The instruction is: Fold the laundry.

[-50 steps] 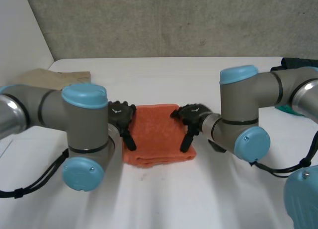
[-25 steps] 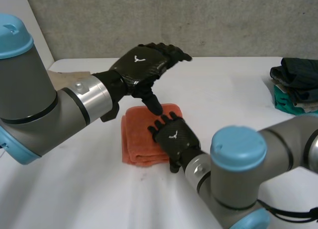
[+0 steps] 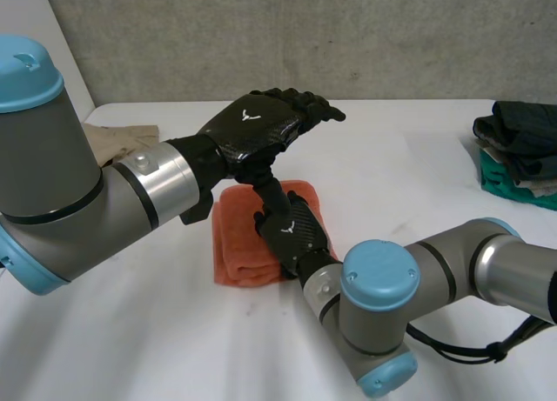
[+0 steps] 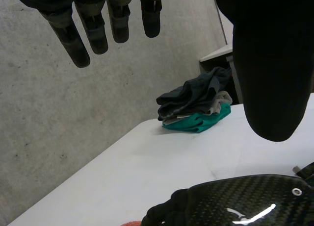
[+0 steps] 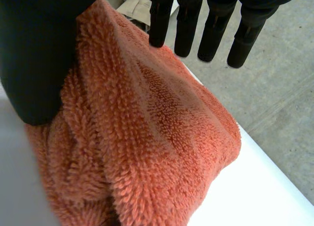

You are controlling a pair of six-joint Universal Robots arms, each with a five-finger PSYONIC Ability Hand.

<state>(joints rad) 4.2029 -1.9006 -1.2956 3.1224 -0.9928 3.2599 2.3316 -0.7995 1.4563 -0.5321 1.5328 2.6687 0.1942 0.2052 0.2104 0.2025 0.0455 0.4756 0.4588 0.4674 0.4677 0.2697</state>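
A folded orange towel (image 3: 239, 249) lies on the white table (image 3: 392, 157) in front of me. My right hand (image 3: 296, 231) rests on the towel's right half with its back up. In the right wrist view its fingers (image 5: 216, 30) stretch straight over the towel (image 5: 162, 128) and its thumb (image 5: 39, 54) lies at the towel's edge; the hand is open. My left hand (image 3: 261, 127) hovers above the towel's far edge, fingers straight and spread, holding nothing. In the left wrist view the left hand's thumb (image 4: 270, 64) hangs over the back of the right hand (image 4: 245, 201).
A pile of dark and teal clothes (image 3: 518, 153) sits at the table's far right, also in the left wrist view as the pile (image 4: 196, 108). A beige cloth (image 3: 122, 140) lies at the far left. A grey wall stands behind the table.
Both hands left the towel's sides. The left hand rose above the towel's far edge. The right arm swung in front and its hand settled on top of the towel.
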